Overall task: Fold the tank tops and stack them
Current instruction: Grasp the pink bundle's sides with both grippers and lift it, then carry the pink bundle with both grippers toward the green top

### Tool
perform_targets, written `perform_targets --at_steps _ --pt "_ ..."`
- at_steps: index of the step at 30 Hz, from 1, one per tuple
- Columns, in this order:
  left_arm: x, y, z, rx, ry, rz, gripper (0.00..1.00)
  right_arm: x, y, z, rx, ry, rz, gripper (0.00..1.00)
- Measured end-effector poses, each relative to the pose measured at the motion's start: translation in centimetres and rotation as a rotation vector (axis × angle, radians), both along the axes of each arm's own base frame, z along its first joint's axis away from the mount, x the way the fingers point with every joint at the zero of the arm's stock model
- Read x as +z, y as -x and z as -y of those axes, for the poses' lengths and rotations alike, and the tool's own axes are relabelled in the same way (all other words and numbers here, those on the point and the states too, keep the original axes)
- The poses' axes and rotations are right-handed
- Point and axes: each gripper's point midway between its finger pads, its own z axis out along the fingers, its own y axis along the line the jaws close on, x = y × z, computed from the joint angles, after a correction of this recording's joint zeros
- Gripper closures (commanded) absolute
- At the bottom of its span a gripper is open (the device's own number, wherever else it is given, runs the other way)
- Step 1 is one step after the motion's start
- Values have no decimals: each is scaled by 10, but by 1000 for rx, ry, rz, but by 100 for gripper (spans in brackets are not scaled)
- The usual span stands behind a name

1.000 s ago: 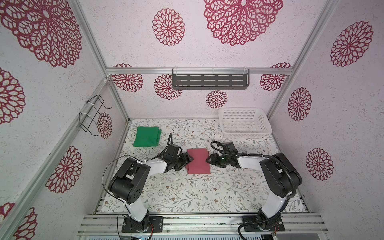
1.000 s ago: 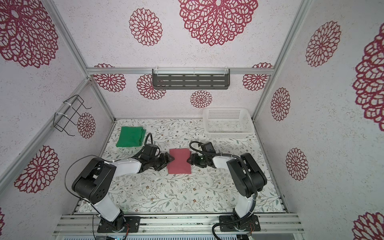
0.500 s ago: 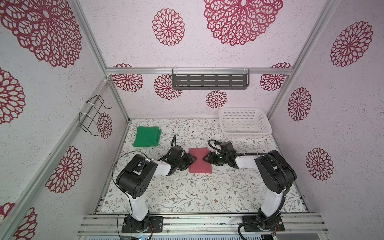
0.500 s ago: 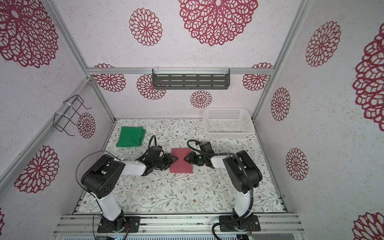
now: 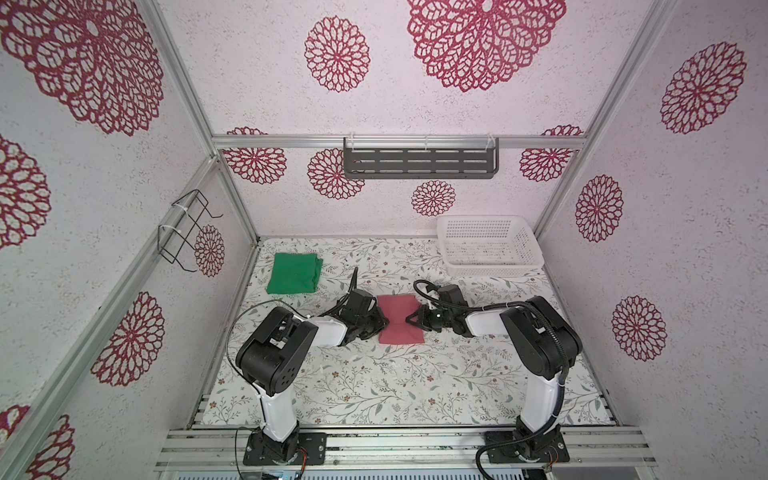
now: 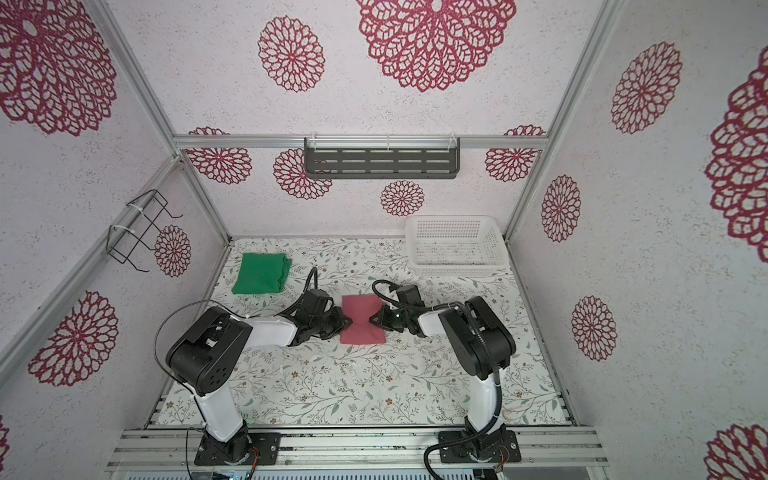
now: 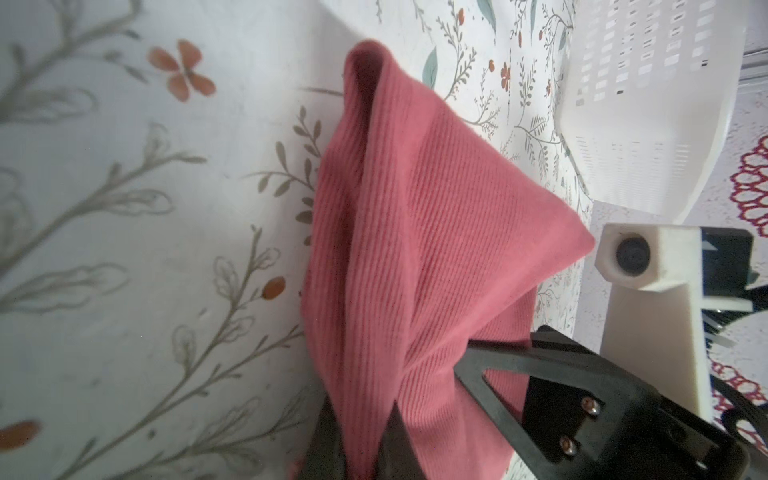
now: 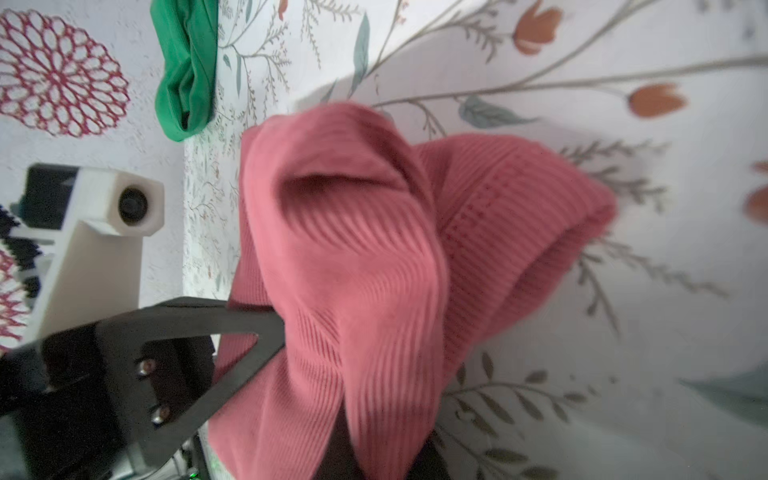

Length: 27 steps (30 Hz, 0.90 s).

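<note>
The dusty pinkish red tank top lies folded mid-table, pinched in at its waist like a bow tie. My left gripper is shut on its left edge. My right gripper is shut on its right edge. The left wrist view has the ribbed pink cloth bunched between my left gripper jaws. The right wrist view has the pink cloth gathered in my right gripper. The green tank top lies folded at the back left, apart from both grippers.
A white perforated basket stands at the back right corner. A dark slotted shelf hangs on the back wall and a wire rack on the left wall. Walls enclose three sides of the floral table.
Both grippers have closed on the pink tank top's opposite side edges, and its middle has drawn inward. The green tank top has not moved.
</note>
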Motion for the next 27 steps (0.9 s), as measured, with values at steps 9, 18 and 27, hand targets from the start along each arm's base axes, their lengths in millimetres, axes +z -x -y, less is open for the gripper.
perform_targets --at_steps 9,18,27 --pt "37 -45 -30 -31 -90 73 100 23 -33 -28 -7 -107 87 100" --pt "81 -88 -74 -66 -201 160 100 64 -77 -78 15 -302 271 100" --pt "92 -111 -161 11 -269 163 100 96 -100 -165 81 -565 387 100"
